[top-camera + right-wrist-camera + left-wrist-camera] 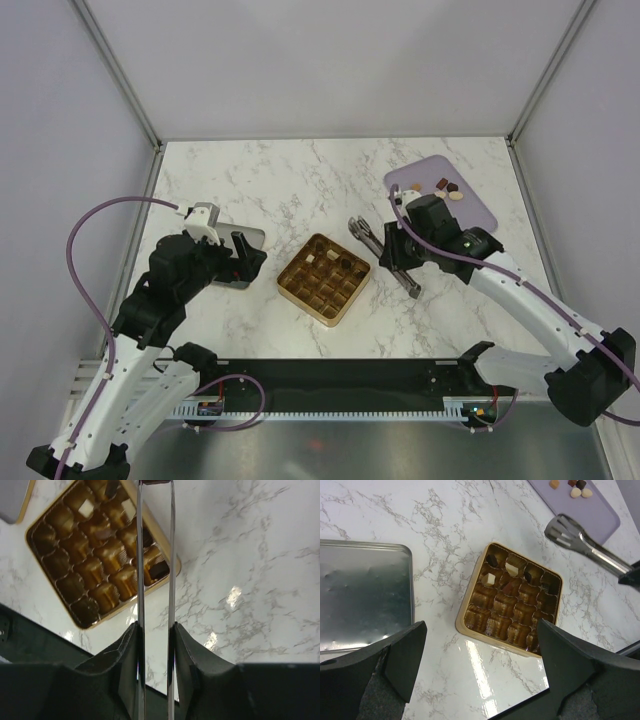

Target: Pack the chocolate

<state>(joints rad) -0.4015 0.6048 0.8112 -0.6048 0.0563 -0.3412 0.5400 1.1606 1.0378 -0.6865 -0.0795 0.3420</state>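
Glossy marble-look table (280,180), shiny steel tongs (365,238), metallic gold tray (300,257).

- We see a white marble table (300,180).
- Gold grid tray (281,281) at centre.
- Silver tin lid (365,595) to its left.
- Purple board (470,205) at far right.
- Tongs (365,235) right of the tray, held above the marble.
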